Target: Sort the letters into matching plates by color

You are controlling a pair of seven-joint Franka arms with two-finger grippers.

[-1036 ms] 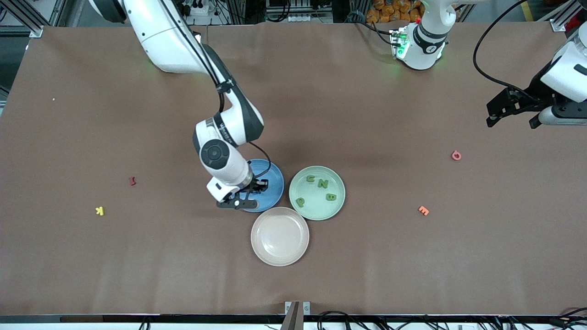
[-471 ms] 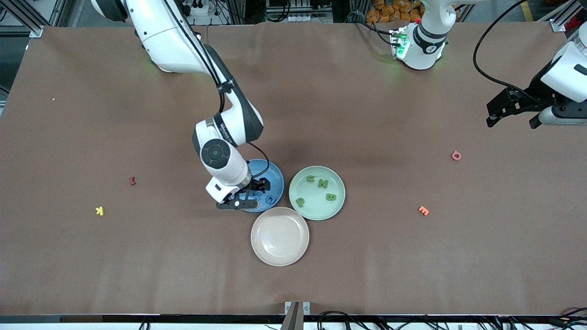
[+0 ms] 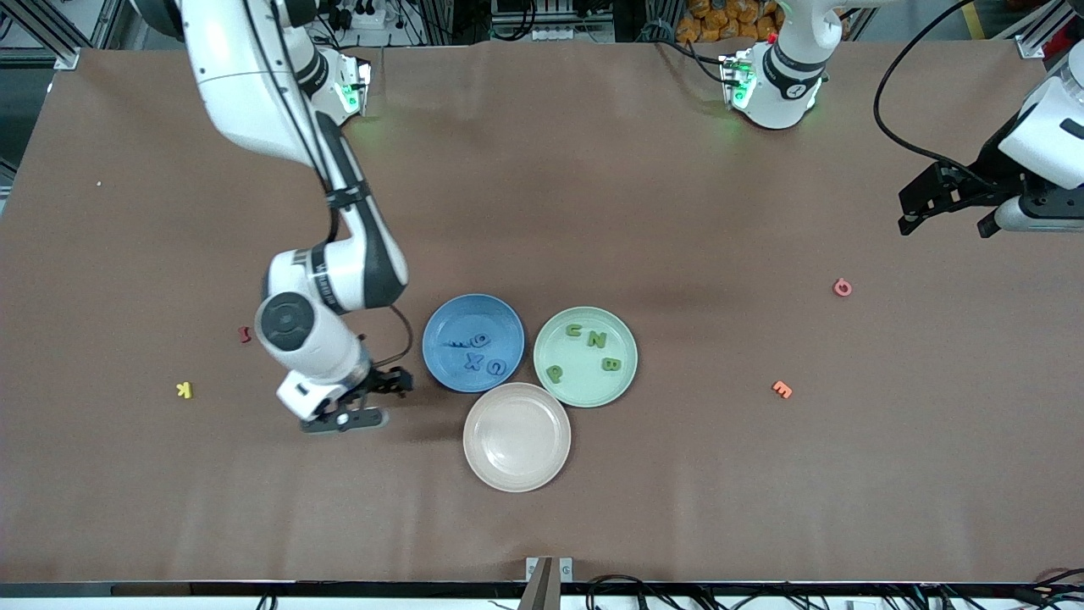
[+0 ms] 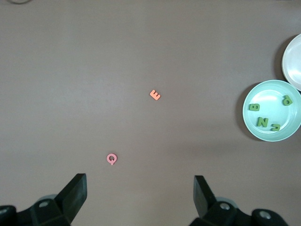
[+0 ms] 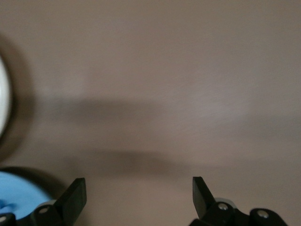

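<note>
Brown bench (image 3: 677, 212) at frame centre: right end effector (image 3: 373, 398), emptied and open, has been withdrawn lower-left off blue plate (image 3: 440, 326), four blue letters (image 3: 476, 354) now inside; left end effector (image 3: 944, 199) waits open, upper right.

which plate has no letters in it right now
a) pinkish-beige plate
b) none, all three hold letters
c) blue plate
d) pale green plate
a: the pinkish-beige plate is bare inside, while the blue plate holds blue letters and the pale green plate holds green letters.
</note>
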